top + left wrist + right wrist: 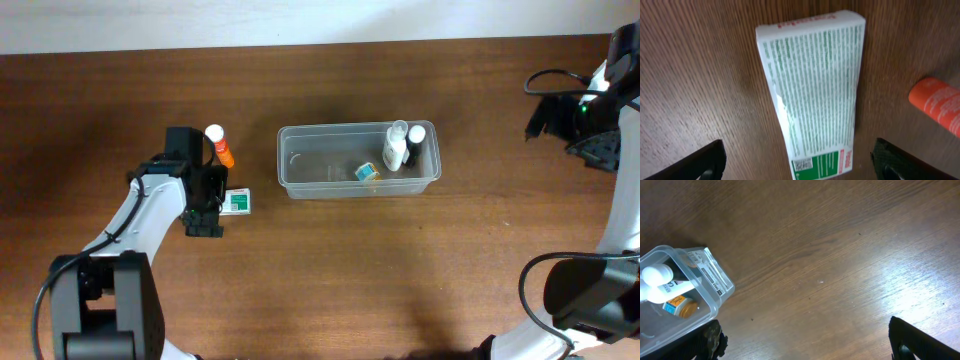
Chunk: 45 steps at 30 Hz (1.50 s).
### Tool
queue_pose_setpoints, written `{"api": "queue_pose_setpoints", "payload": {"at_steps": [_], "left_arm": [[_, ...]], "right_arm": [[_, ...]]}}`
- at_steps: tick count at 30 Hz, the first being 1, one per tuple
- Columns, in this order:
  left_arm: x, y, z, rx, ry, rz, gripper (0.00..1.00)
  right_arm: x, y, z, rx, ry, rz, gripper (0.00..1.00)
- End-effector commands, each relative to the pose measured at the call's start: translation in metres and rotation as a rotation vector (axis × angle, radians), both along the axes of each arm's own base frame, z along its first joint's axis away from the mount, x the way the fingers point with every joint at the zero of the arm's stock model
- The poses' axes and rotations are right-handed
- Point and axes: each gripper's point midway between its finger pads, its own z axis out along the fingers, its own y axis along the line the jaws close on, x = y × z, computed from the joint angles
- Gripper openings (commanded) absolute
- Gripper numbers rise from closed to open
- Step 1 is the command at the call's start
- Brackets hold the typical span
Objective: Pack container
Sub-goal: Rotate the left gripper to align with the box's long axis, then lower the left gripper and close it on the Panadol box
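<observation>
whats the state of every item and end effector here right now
container, no lid, upright on the table, partly packed
one white bottle and one black bottle with a white cap, inside the container, at the end nearer the right arm
small blue-labelled item, inside the container
green and white box, flat on the table, not gripped
orange bottle, on the table, outside the container
left end effector, open over the box
right end effector, open, empty

The container [320, 160] is a clear, rimmed rectangular tub with rounded corners. It stands upright and open-topped mid-surface [400, 270], long side running left to right. Two white-capped bottles [396, 148] stand at its right end, with a small blue box [367, 172] beside them.
</observation>
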Motion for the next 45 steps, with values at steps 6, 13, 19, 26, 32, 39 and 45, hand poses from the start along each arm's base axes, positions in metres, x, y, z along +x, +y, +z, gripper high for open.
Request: {"api": "queue_pose_setpoints", "payload": {"at_steps": [6, 13, 19, 26, 32, 39, 45], "left_arm": [[0.005, 0.008, -0.012, 0.050, 0.018, 0.026, 0.93], [-0.006, 0.008, -0.031, 0.050, 0.097, 0.023, 0.94], [-0.016, 0.004, -0.037, 0.028, 0.147, 0.018, 0.94], [-0.028, 0.007, -0.038, 0.048, 0.196, 0.001, 0.93], [-0.028, 0.011, -0.038, 0.070, 0.196, 0.002, 0.99], [-0.028, 0.009, -0.038, 0.059, 0.197, 0.001, 0.80], [-0.029, 0.006, -0.038, 0.041, 0.198, -0.001, 0.56]], "right_arm": [[-0.001, -0.004, -0.001, -0.010, 0.007, -0.011, 0.98], [-0.001, -0.004, -0.001, -0.010, 0.006, -0.011, 0.98], [-0.001, -0.004, -0.001, -0.010, 0.006, -0.011, 0.98], [-0.001, -0.004, -0.001, -0.010, 0.006, -0.011, 0.98], [-0.001, -0.004, -0.001, -0.010, 0.006, -0.011, 0.98], [-0.001, -0.004, -0.001, -0.010, 0.006, -0.011, 0.98], [-0.001, -0.004, -0.001, -0.010, 0.007, -0.011, 0.98]]}}
